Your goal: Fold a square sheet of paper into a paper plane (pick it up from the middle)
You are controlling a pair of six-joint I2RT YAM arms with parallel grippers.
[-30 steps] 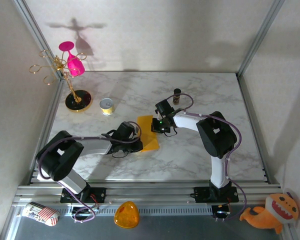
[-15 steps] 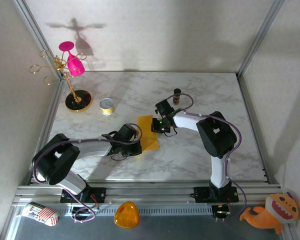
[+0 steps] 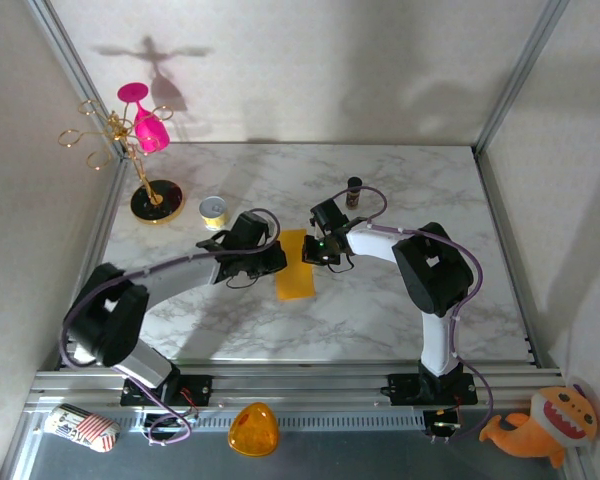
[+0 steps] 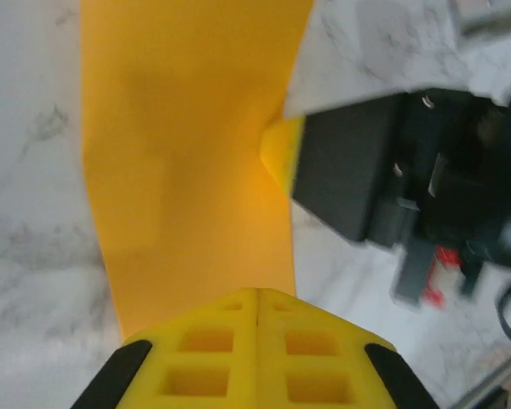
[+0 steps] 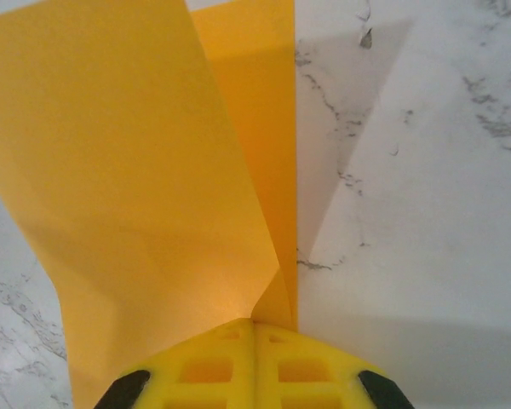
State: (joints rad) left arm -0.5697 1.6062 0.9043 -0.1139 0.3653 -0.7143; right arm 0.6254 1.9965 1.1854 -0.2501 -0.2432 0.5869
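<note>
Bright even light, soft shadows on the back wall [image 3: 310, 70], wrist close-ups blurred up close

I count two arms of mine, white with black joints: my left arm [image 3: 170, 275] and my right arm [image 3: 380, 240]. Each ends in one yellow-fingered gripper, so two: my left gripper [image 3: 278, 260] and my right gripper [image 3: 307, 252].

There is one sheet of thin matte orange-yellow paper [image 3: 297, 278] and one white marble table [image 3: 380, 320].

Of small things I count:
- one small round yellow tin [image 3: 213, 211]
- one small dark cylindrical bottle [image 3: 354, 190]
- one gold wire rack on a round black base [image 3: 156, 200]
- one pink stemmed glass [image 3: 150, 130]
- one glossy orange rounded plastic dome [image 3: 252, 430]
- one orange plush toy with white teeth [image 3: 540, 425]
- one red-and-white striped soft bundle [image 3: 80, 427]
</note>
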